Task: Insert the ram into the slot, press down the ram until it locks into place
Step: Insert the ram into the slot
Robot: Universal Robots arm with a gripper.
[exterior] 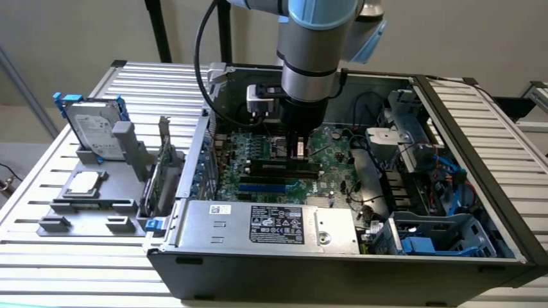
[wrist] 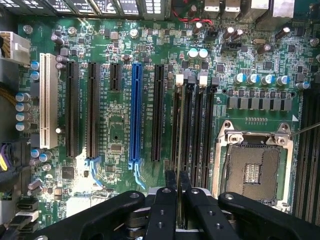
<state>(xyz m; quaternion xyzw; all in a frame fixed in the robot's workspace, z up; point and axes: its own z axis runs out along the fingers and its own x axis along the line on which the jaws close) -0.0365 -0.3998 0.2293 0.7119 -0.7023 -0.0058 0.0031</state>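
The open computer case (exterior: 342, 273), lying on the counter (exterior: 77, 269), contains one motherboard (wrist: 115, 135) carrying one processor socket (wrist: 255, 170) and, just beside that socket, four parallel black memory slots (wrist: 199, 130). The gripper (wrist: 177, 179) has its jaws drawn narrow, pinching the upper edge of the single ram (wrist: 179, 150), which stands on edge over the slot (wrist: 175, 110) farthest from the socket, its long axis parallel to that slot; seating depth cannot be told.

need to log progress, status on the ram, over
claw shut on ram. ram edge-on, in line with black slot, lock not confirmed. nothing blocking it.
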